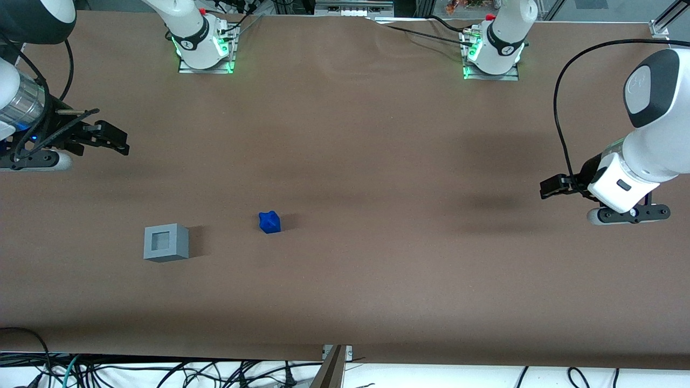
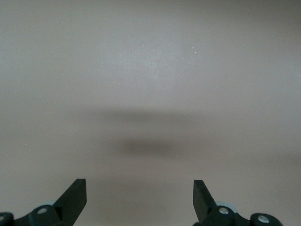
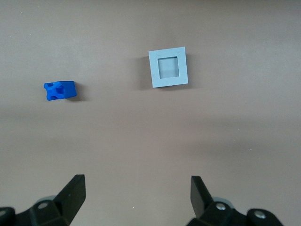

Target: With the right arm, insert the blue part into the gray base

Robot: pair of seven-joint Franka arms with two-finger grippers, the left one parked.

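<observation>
1. Claw [image 1: 116, 141] of the right arm [image 1: 24, 102]: raised over the worktop [image 1: 377, 161] at the working arm's end, farther from the front camera than both task pieces. Its fingers [image 3: 73, 190] stand wide apart and carry nothing.

2. Blue part [image 1: 269, 222]: lies free on the bare worktop, well apart from the claw. It rests on one of its faces, its knobby side turned sideways in the wrist view [image 3: 60, 90].

3. Gray base [image 1: 166, 242]: sits upright beside the blue part, toward the working arm's end, well apart from it; the square recess [image 3: 167, 67] faces upward and is unoccupied. The task appears to be at its start, with the reach toward the blue part as the step in hand.

4. Risk, grasp: the blue part is small and angular. Fingers closing on sloped or knobby facets would likely twist or squirt it out; flat, parallel faces are the safer choice.

5. Risk, orientation: as the part lies, its mating end may not point downward once lifted. A tilted hold would probably jam it on the recess rim.

6. Risk, base shift: the base looks unfixed. A misaligned descent could push it along the worktop or tip it.

7. Risk, approach: a low sweep toward the blue part could clip the base.
</observation>
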